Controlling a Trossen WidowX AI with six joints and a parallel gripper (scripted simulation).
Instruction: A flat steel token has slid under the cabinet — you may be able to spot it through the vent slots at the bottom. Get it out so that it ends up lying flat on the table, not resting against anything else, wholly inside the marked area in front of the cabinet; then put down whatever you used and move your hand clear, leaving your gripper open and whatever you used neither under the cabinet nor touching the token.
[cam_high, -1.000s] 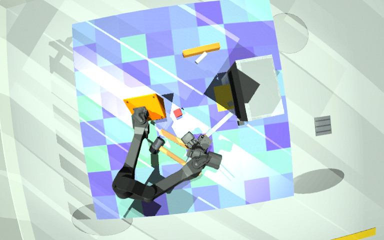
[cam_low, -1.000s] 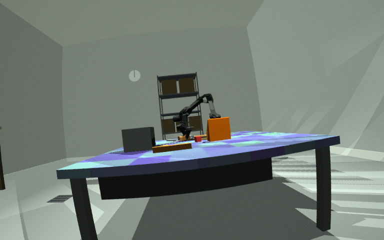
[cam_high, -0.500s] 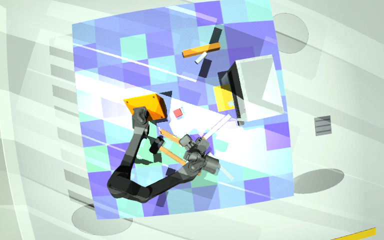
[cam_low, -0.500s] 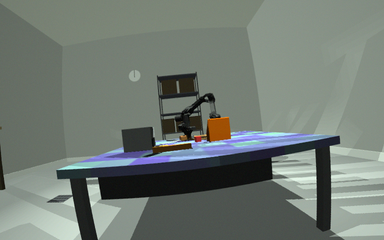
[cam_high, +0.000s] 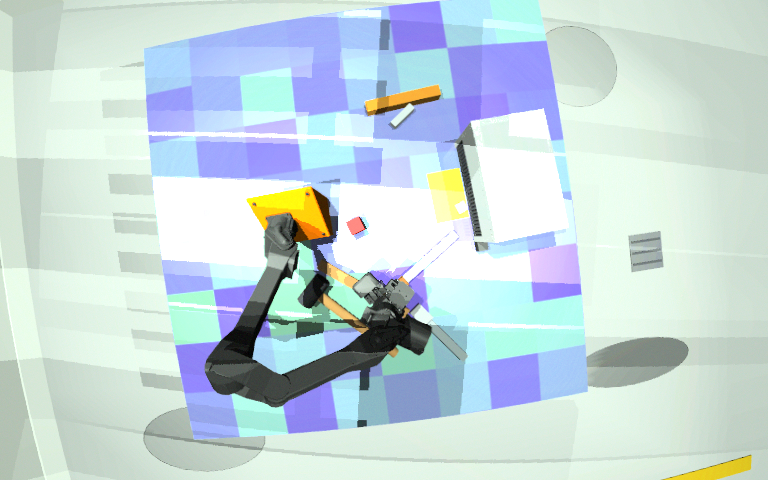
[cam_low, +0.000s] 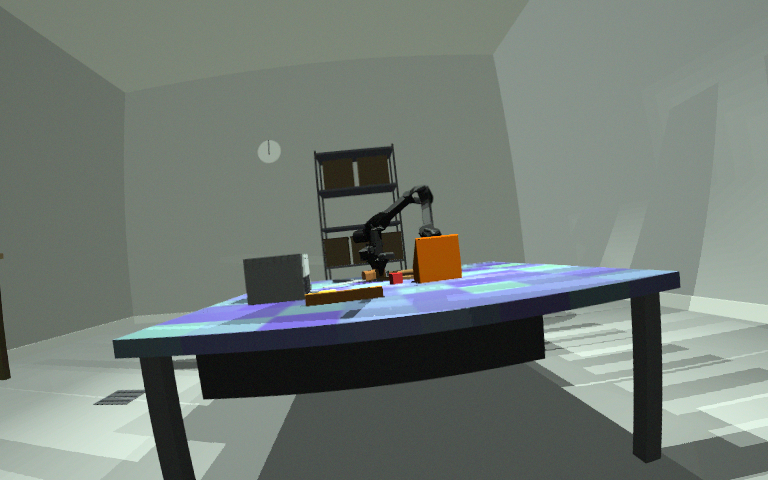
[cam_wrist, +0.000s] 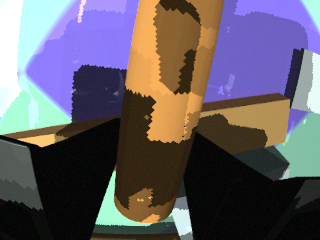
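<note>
Smooth, wood-like handle (cam_wrist: 170, 100) in that grip; the cabinet (cam_high: 518, 181) (cam_low: 274, 278) looks like painted metal, the pedestal (cam_high: 310, 217) (cam_low: 438, 259) smoothly painted.
</note>
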